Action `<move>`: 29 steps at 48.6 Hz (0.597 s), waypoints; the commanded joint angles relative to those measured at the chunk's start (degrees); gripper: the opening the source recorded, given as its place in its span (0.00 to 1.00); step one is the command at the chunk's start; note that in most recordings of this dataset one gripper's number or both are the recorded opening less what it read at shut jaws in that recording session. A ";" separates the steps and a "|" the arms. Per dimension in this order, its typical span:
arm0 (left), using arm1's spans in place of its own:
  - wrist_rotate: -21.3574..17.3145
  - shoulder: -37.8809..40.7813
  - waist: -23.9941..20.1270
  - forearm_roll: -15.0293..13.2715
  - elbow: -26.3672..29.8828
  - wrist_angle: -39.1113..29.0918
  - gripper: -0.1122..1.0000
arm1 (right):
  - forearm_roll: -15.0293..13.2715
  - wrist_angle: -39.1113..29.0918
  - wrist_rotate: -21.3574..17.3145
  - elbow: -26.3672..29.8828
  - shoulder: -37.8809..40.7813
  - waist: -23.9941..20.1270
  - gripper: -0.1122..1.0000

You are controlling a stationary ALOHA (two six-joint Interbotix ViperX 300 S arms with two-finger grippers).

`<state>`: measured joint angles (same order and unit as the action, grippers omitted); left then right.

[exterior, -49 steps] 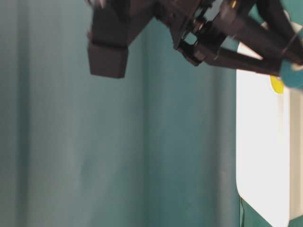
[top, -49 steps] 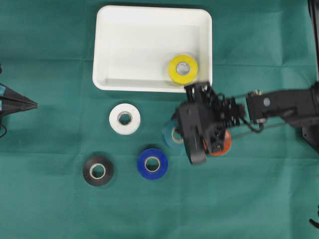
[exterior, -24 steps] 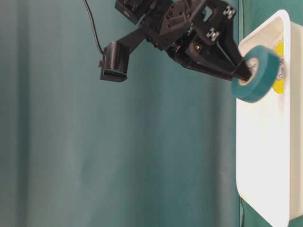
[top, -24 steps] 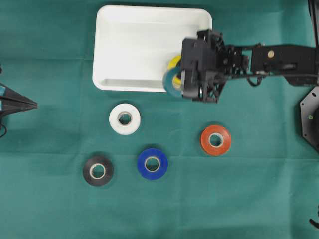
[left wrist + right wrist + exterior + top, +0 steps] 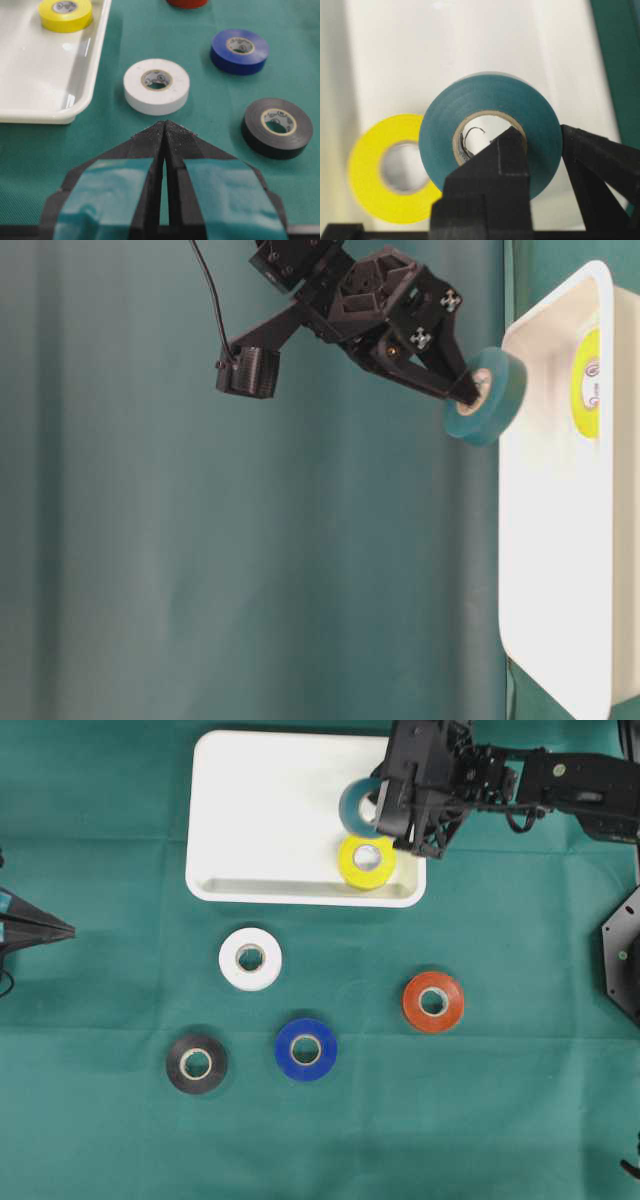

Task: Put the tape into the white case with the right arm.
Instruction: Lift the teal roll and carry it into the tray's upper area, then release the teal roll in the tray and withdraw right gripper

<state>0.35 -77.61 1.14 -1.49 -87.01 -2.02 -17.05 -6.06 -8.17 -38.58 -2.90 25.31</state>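
The teal roll of electrical tape (image 5: 357,806) hangs above the right part of the shallow white rectangular plastic case (image 5: 260,810), not yet resting on its floor; the table-level view shows it held clear of the tray's surface. The all-black right gripper (image 5: 542,142) is clenched on the roll's wall, one pointed finger (image 5: 507,150) through the cardboard core and the other against the outer face. Inside the case, beside the spot under the carried roll, a yellow tape roll (image 5: 366,861) lies flat near the lower right corner. The step in hand appears to be the carry over the case, with only the drop left. The next move likely calls for lowering or simply parting the fingers over bare tray floor so the teal roll lands clear of the yellow one and of the rim. On the green cloth (image 5: 520,1100) below the case wait a white roll (image 5: 250,959), an orange-red roll (image 5: 433,1002), a blue roll (image 5: 305,1048) and a black roll (image 5: 196,1063). The left gripper (image 5: 164,131), banded in light blue, sits pinched together at the far left, well apart.
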 commanded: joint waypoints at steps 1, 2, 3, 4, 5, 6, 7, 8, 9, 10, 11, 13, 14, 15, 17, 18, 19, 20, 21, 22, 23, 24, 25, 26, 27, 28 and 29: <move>0.00 0.44 0.09 0.00 0.62 0.53 0.11 | -0.18 1.85 0.00 0.53 -0.09 0.62 0.11; 0.00 0.53 0.18 0.00 0.62 0.53 0.11 | -0.18 2.11 0.00 0.53 0.26 0.79 0.11; 0.00 0.53 0.09 0.00 0.62 0.53 0.11 | -0.18 2.29 0.00 0.53 0.35 0.97 0.11; 0.00 0.53 0.09 0.00 0.62 0.53 0.11 | -0.18 2.37 0.00 0.44 0.44 1.05 0.11; 0.00 0.53 0.09 0.00 0.62 0.53 0.11 | -0.18 2.46 0.00 0.44 0.62 1.14 0.11; 0.00 0.53 0.09 0.00 0.62 0.53 0.11 | -0.18 2.55 0.00 0.44 0.62 1.32 0.11; 0.00 0.53 0.09 0.00 0.62 0.53 0.11 | -0.18 2.55 0.00 0.44 0.79 1.32 0.11; 0.00 0.53 0.18 0.00 0.62 0.53 0.11 | -0.18 2.55 0.00 0.44 0.79 1.41 0.11; 0.00 0.53 0.09 0.00 0.62 0.53 0.11 | -0.18 2.55 0.09 0.44 0.79 1.49 0.11; 0.00 0.44 0.09 0.00 0.62 0.53 0.11 | -0.18 2.46 0.18 0.44 0.88 1.49 0.11; 0.00 0.53 0.09 0.09 0.62 0.53 0.11 | -0.18 2.55 0.09 0.44 0.79 1.49 0.11; 0.00 0.53 0.09 0.00 0.70 0.53 0.11 | -0.18 2.55 0.18 0.35 0.79 1.58 0.11; 0.00 0.53 0.09 0.00 0.62 0.53 0.11 | -0.26 2.55 0.18 0.44 0.79 1.58 0.11; 0.00 0.53 0.09 0.00 0.62 0.53 0.11 | -0.26 2.46 0.09 0.35 0.79 1.58 0.12; 0.00 0.53 0.09 0.00 0.62 0.53 0.11 | -0.35 2.46 0.18 0.44 0.79 1.58 0.17; 0.00 0.44 0.09 0.00 0.62 0.53 0.11 | -0.44 2.46 0.18 0.35 0.79 1.58 0.20; 0.00 0.53 0.09 0.00 0.62 0.53 0.11 | -0.44 2.55 0.18 0.26 0.79 1.58 0.24; 0.00 0.53 0.09 0.00 0.62 0.53 0.11 | -0.53 2.55 0.18 0.18 0.79 1.58 0.29; 0.00 0.53 0.09 0.00 0.62 0.53 0.11 | -0.62 2.55 0.18 0.09 0.79 1.67 0.33; 0.00 0.53 0.09 0.00 0.62 0.53 0.11 | -0.70 2.46 0.09 0.00 0.79 1.58 0.38; 0.00 0.53 0.09 0.00 0.62 0.53 0.11 | -0.79 2.55 0.09 0.00 0.79 1.58 0.43; 0.00 0.53 0.18 0.00 0.62 0.53 0.11 | -0.79 2.46 0.09 -0.09 0.79 1.58 0.49; 0.00 0.53 0.09 0.00 0.62 0.53 0.11 | -0.79 2.55 0.09 -0.26 0.79 1.58 0.55; 0.00 0.53 0.09 0.00 0.62 0.53 0.11 | -0.79 2.55 0.09 -0.26 0.79 1.58 0.62; 0.00 0.44 0.09 0.00 0.62 0.53 0.11 | -0.79 2.55 0.09 -0.35 0.79 1.58 0.67; 0.00 0.44 0.09 0.00 0.62 0.53 0.11 | -0.79 2.55 0.09 -0.53 0.79 1.58 0.72; 0.00 0.53 0.09 0.00 0.62 0.53 0.11 | -0.79 2.55 0.00 -0.62 0.79 1.58 0.73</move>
<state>0.35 -77.61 1.14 -1.41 -87.10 -2.02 -17.67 -3.96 -8.09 -39.46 -1.41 26.81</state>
